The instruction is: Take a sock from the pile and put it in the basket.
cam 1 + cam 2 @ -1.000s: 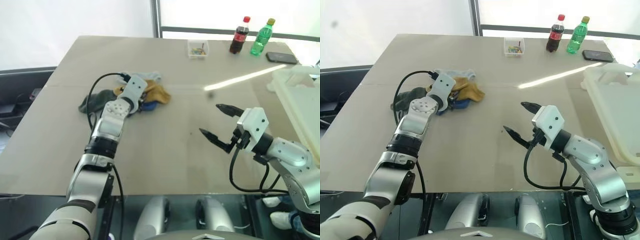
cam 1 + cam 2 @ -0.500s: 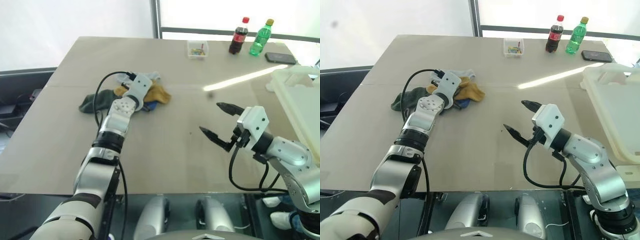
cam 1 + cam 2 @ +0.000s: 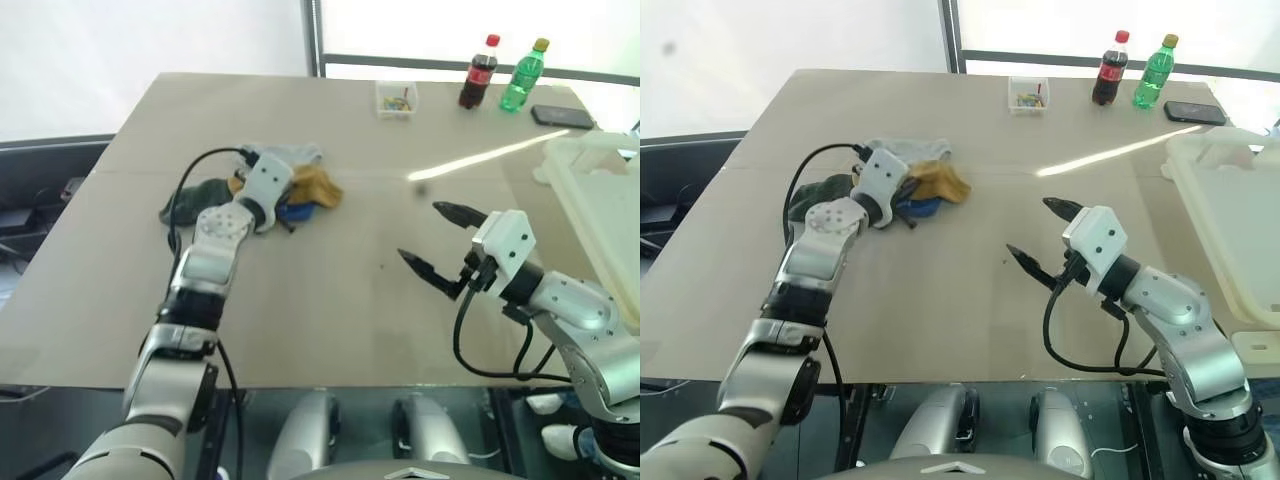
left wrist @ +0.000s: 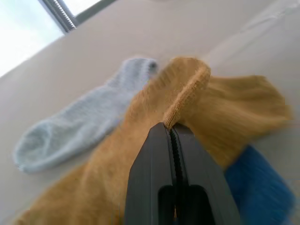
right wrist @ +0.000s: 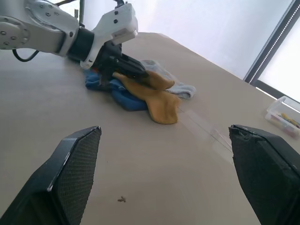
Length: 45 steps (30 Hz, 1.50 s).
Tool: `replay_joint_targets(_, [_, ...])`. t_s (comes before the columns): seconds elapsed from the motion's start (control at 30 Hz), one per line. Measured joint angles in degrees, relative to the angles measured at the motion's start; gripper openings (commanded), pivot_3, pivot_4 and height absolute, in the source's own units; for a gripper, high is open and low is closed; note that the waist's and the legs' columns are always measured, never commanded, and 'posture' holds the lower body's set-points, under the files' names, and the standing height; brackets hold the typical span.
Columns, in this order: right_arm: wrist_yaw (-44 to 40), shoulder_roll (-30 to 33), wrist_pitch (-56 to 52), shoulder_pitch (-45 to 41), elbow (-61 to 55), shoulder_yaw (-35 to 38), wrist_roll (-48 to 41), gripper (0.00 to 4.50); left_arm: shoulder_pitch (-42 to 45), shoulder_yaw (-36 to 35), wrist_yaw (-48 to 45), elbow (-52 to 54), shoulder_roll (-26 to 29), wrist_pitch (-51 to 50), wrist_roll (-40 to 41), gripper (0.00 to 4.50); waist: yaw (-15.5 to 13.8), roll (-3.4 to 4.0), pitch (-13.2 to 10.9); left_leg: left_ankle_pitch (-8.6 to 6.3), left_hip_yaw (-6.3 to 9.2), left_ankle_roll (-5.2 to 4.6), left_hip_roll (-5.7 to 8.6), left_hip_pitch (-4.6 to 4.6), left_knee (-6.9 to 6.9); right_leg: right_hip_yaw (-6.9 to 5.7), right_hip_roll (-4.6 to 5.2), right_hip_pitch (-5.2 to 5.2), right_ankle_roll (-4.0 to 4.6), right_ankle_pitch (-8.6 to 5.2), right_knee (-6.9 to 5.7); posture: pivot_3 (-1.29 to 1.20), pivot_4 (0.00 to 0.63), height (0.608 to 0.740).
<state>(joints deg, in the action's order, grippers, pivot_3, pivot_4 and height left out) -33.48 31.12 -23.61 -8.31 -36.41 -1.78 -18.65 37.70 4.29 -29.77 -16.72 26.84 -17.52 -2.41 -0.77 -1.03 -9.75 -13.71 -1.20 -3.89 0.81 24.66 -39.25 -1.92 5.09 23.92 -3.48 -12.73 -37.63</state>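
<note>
The left pincer (image 4: 174, 133) is pressed together on a folded edge of the mustard-yellow sock (image 4: 187, 101), pinching the knit between its black fingers at the pile (image 3: 285, 185), left of centre in the head view. The sock drapes over a blue sock (image 4: 258, 187), with a light grey sock (image 4: 79, 124) just beside it and a dark green sock (image 3: 200, 195) at the pile's left end. The right pincer (image 3: 435, 240), right of centre, hangs above the bare worktop (image 3: 330, 290) with its fingers spread wide, holding nothing. The white basket (image 3: 600, 200) sits at the right edge of the frame, well apart from the pile.
</note>
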Motion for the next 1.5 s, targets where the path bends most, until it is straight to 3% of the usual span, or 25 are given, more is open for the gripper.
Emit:
replay_joint_targets(0.47, [0.77, -1.73, -0.25, 2.61, -1.17, -1.36, 0.07, 4.5, -13.26, 0.84, -12.59, 34.79, 4.56, -30.29, 14.47, 0.06, -0.02, 0.02, 0.0, -0.09, 0.03, -0.15, -0.04, -0.08, 0.01, 0.02, -0.01, -0.02, 0.02, -0.01, -0.05, 0.0, 0.15, 0.729])
replay_joint_targets(0.8, [1.46, -1.9, -0.36, 5.99, -2.88, -1.78, 0.3, 4.5, -13.24, 3.13, -18.77, 42.98, 6.82, -46.72, 29.12, 0.06, 0.02, 0.03, 0.0, -0.08, 0.02, -0.12, -0.05, -0.1, 0.01, 0.05, -0.06, -0.01, 0.01, -0.03, -0.05, 0.0, 0.15, 0.729])
replay_joint_targets(1.1, [1.36, -1.44, -1.87, 7.69, -4.21, -1.87, 0.12, 4.5, -7.99, 4.79, -19.12, 41.34, 4.62, -54.43, 36.44, 0.06, -0.02, 0.02, 0.0, -0.09, 0.0, -0.15, -0.03, -0.15, 0.0, 0.08, -0.06, -0.09, 0.0, -0.03, -0.01, 0.0, 0.15, 0.729])
replay_joint_targets(1.27, [-1.02, 0.93, -3.58, 10.15, -4.53, -1.74, -2.38, 4.5, -8.53, 2.54, -17.21, 40.99, 1.04, -60.13, 42.19, 1.65, 0.02, 0.02, -0.01, -0.09, 0.02, -0.15, -0.06, -0.15, 0.01, 0.08, -0.07, -0.09, 0.01, -0.04, -0.02, 0.0, 0.15, 0.729])
replay_joint_targets(1.4, [-1.75, 2.61, -6.64, 11.26, -4.76, -1.21, -4.53, 4.5, -11.1, -1.55, -19.11, 43.65, 5.97, -59.9, 45.87, 3.2, 0.36, 0.04, -0.02, -0.1, -0.02, -0.17, -0.11, -0.24, 0.04, 0.16, -0.08, -0.09, 0.25, -0.17, -0.03, 0.0, 0.15, 0.729])
replay_joint_targets(1.5, [-1.33, 4.26, -9.16, 10.83, -4.77, -1.21, -4.53, 4.5, -13.82, -5.69, -21.79, 44.95, 13.17, -55.48, 46.5, 3.2, 0.27, 0.05, -0.02, -0.11, -0.05, -0.16, -0.12, -0.26, 0.05, 0.18, -0.06, -0.09, 0.27, -0.18, -0.01, 0.0, 0.15, 0.729])
